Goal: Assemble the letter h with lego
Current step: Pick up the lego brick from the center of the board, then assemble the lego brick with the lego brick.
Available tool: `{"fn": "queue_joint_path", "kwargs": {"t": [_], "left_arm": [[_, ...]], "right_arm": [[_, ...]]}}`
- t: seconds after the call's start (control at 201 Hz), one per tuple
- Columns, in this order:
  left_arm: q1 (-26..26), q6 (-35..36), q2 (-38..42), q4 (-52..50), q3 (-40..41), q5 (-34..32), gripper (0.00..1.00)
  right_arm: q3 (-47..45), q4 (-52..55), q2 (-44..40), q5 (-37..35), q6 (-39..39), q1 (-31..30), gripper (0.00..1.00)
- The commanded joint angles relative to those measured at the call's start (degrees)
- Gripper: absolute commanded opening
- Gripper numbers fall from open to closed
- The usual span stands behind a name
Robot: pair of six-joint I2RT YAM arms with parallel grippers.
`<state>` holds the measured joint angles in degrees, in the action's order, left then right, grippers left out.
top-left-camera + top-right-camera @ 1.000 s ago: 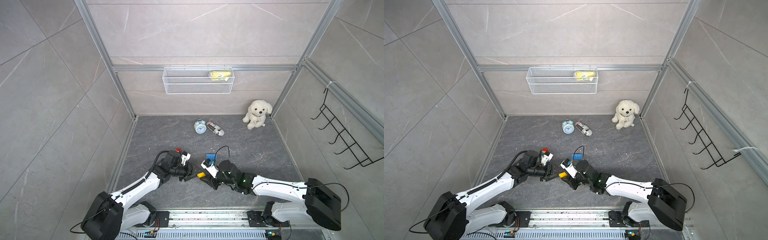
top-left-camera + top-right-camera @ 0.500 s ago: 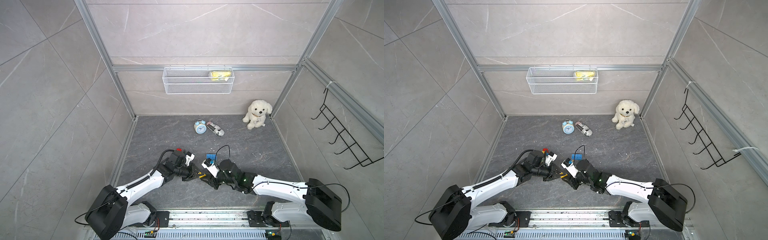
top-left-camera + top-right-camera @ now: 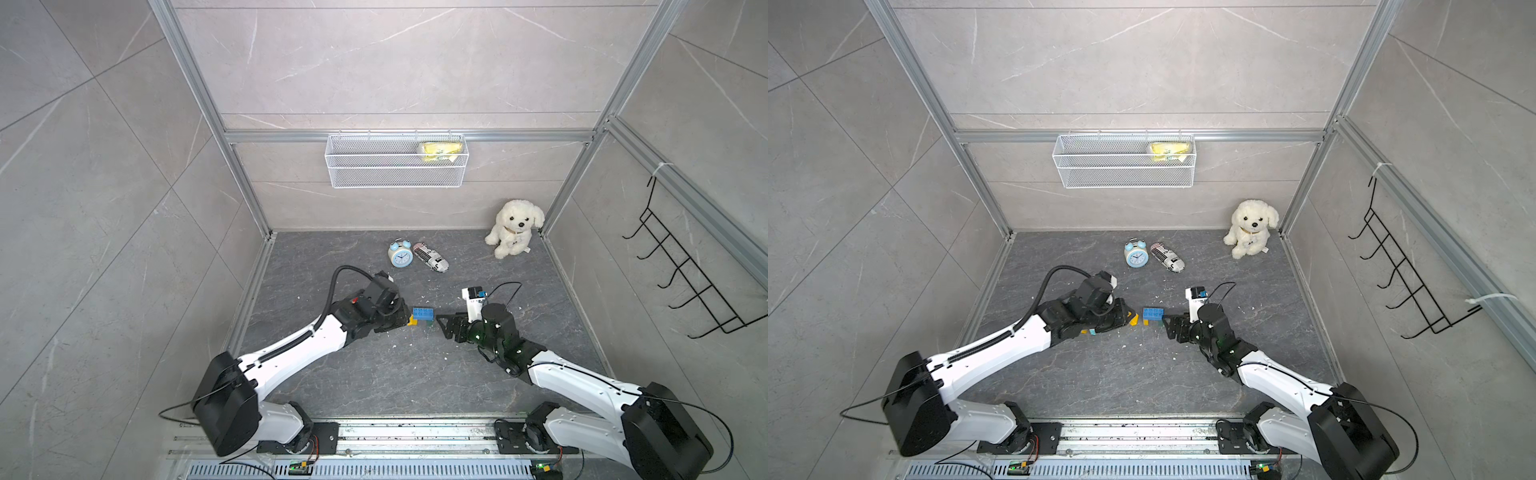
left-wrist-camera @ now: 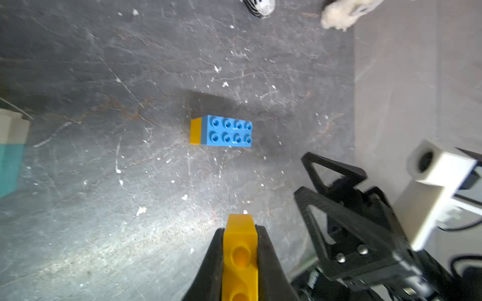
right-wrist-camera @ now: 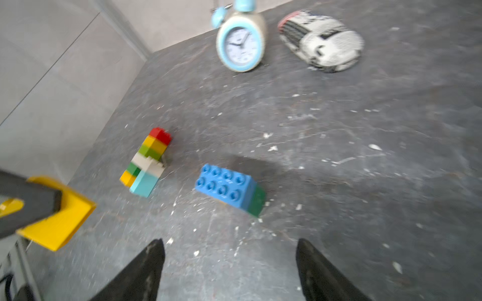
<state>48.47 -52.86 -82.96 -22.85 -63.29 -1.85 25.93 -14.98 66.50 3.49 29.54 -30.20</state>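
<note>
Left hand is clamped narrow on a yellow brick, held off the worktop. Right hand has its jaws spread wide and holds nothing.

Blue brick, two rows of four studs, sits raised on two pieces between the two hands, studs up. It has a yellow piece at the end toward the left hand and a green piece at the end toward the right hand. Its long axis runs roughly hand to hand. In the left wrist view the held brick's long axis sits crosswise to it.

The blue brick lies straight ahead of the held yellow brick, near but apart. In both top views the right hand's tips look just beside the green end, so the right arm is probably nearer.

A multicolour stack of red, yellow, green, white and light blue lies on its side near the left arm, apart from the blue brick.

Likely next: the yellow brick goes onto the blue studs, which needs the left hand forward and lower, while the open right hand could steady the green end. Misalignment is the risk.
</note>
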Motion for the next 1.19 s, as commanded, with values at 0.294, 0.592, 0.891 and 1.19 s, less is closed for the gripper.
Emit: {"fn": "queue_joint_path", "kwargs": {"t": [0.294, 0.592, 0.891, 1.19], "left_arm": [[7.43, -0.01, -24.17, -17.80, -23.56, -27.20, 0.00], [7.43, -0.07, -28.05, -14.63, -25.22, -29.28, 0.00], [7.43, 1.24, -29.06, -12.28, -24.65, -28.69, 0.00], [7.48, 2.27, -29.18, -11.71, -23.80, -28.29, 0.00]], "right_arm": [[3.59, 8.83, 11.04, 0.26, 8.57, 8.40, 0.69], [4.64, 8.59, 12.85, 1.80, 7.47, 8.38, 0.69], [5.79, 8.92, 15.36, 3.26, 6.97, 8.42, 0.69], [6.32, 9.00, 16.47, 4.10, 6.68, 8.40, 0.69]]}}
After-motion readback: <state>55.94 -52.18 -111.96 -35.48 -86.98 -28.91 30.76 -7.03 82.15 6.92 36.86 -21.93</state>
